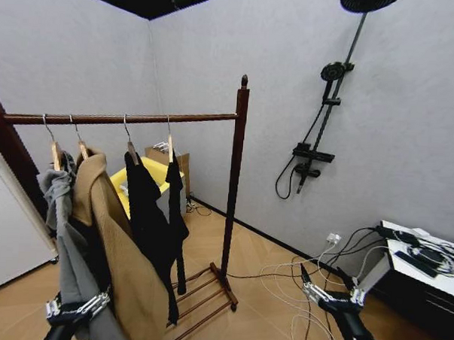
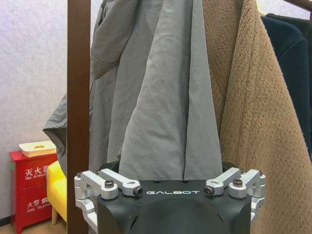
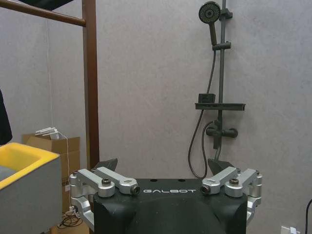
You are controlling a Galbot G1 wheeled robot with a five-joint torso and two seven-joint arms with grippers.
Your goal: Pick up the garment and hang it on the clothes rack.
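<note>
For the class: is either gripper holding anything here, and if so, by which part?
Nothing is held. The left gripper sits open before the grey garment; the right gripper is open in free space.

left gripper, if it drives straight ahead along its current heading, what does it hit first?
Most likely the grey garment hanging straight ahead of the left gripper, with the tan coat beside it. The gap to the fabric is hard to judge.

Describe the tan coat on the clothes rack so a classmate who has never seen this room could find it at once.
Start at the dark wooden clothes rack with its round rail. Four garments hang there on wooden hangers; the tan coat is second from the robot's left, between a grey garment and a black garment. It alone is light brown with a fuzzy, fleece-like surface.
</note>
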